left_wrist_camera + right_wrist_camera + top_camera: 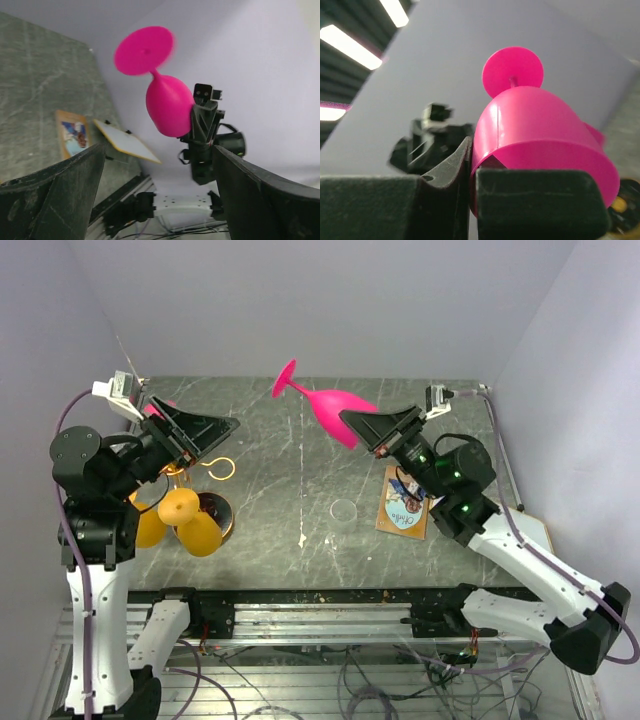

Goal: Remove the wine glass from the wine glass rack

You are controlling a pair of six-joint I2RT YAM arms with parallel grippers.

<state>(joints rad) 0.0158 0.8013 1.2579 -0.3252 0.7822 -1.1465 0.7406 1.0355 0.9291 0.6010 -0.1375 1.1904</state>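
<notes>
– Above mid-counter, right of centre: the right tool (362,432) is clamped on the rim of the wine glass (335,410), one pad inside the bowl, one outside. The glass is in the air, tipped over, foot toward the back wall.
– So it's off the wine glass rack (215,512)?
– Looks that way. The rack stands at the left of the counter (300,470), well apart from the held pink glass. The yellow glasses (190,520) and another pink one hang on it.
– Step in hand?
– I'd call the removal done; this reads as the carry. The next move needs a wrist rotation to bring the foot down, then a lowering onto bare counter, avoiding the printed card (405,505) by the right arm. It's a rim-only grip, so go slow or the glass may swing.
– Left arm?
– Elbow folded, wrist raised over the rack. The left tool (208,436) is spread wide with nothing between its fingers, facing across at the glass.
– Right arm pose?
– Reaching forward and inward from its base, forearm angled up, tool aimed back-left.
</notes>
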